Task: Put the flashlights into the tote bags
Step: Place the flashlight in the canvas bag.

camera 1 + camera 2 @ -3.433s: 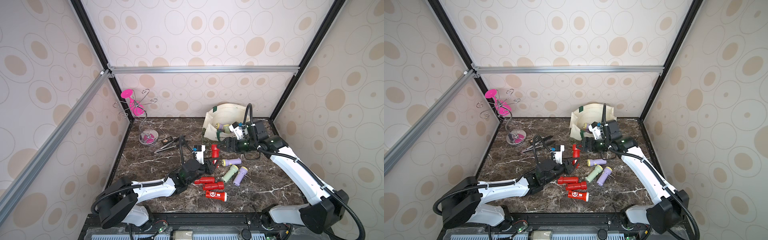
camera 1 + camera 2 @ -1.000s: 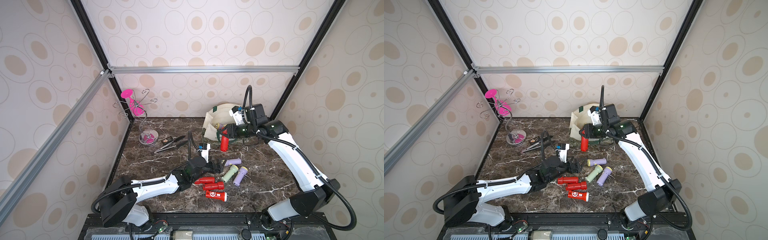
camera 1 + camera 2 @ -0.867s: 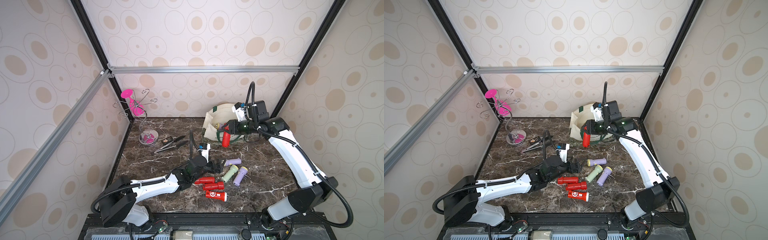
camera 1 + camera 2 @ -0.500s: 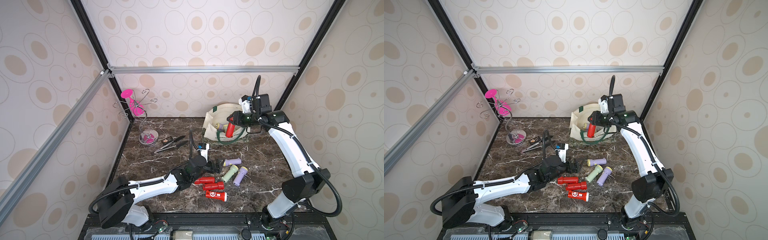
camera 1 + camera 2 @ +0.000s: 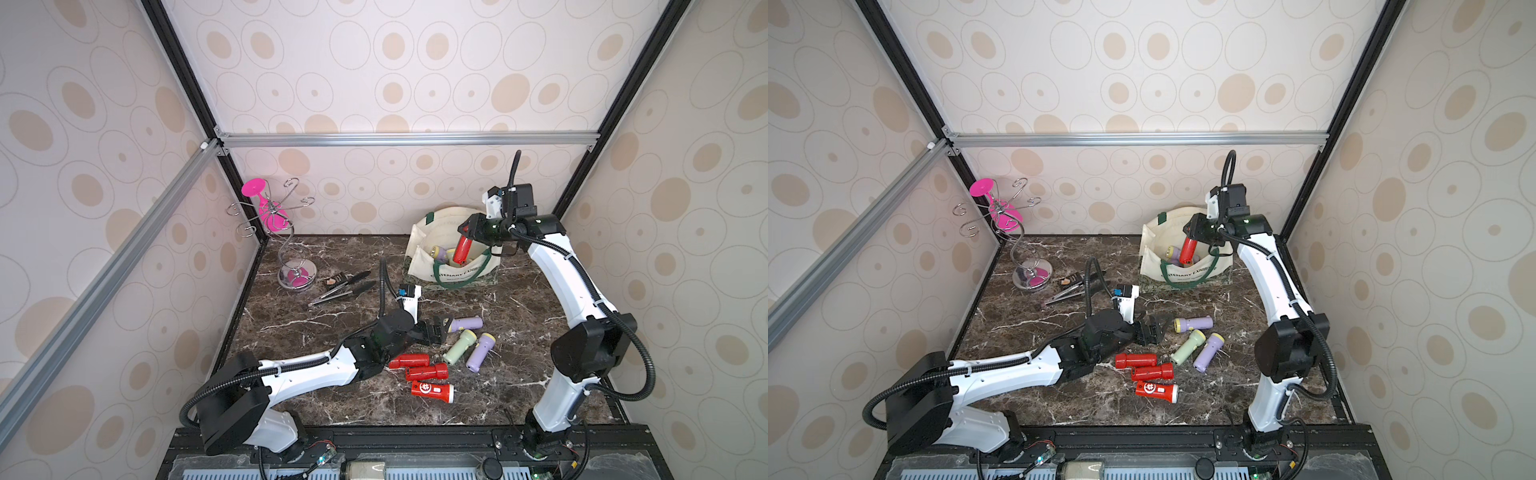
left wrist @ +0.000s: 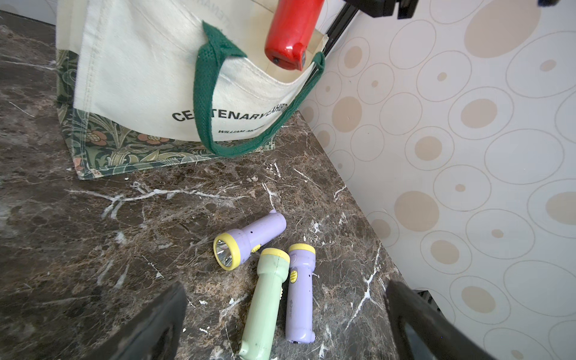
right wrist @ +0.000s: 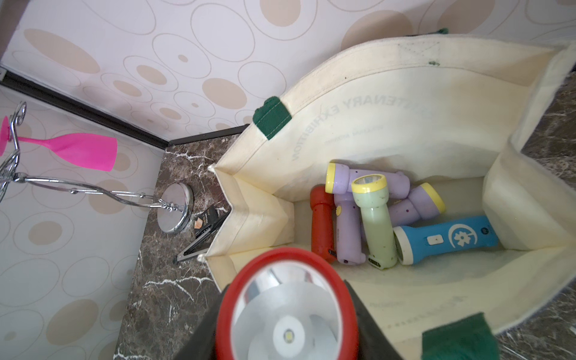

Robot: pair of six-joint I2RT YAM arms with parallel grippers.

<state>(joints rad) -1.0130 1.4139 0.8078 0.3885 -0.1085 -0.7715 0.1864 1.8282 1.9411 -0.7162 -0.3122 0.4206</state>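
"Flashlights [image 5: 428,371], where are they?"

"Six lie on the marble table [image 5: 316,324], lower centre in both top views. Three red ones sit side by side. Just right of them a pale green flashlight [image 5: 459,347] lies close to two lilac flashlights [image 5: 467,323]. More are inside the tote bag [image 5: 417,259], which stands upper right of centre."

"What's in the bag?"

"The right wrist view shows a blue flashlight [image 7: 445,240], a pale green one, three lilac and a red one, heaped on its floor."

"And the claws?"

"The right gripper [image 5: 469,230] is clenched on the head of a red flashlight [image 5: 462,249]. That one hangs tilted, tail down, over the bag's open mouth. Whether it touches the canvas I cannot tell. The left gripper [image 5: 437,330] is released, jaws spread wide with nothing between them. It is held well above the table."

"Anything else?"

"Black-handled tongs [image 5: 340,286] lie left of the bag. A wire rack [image 5: 291,249] with a pink glass [image 5: 270,208] stands at the left back corner."
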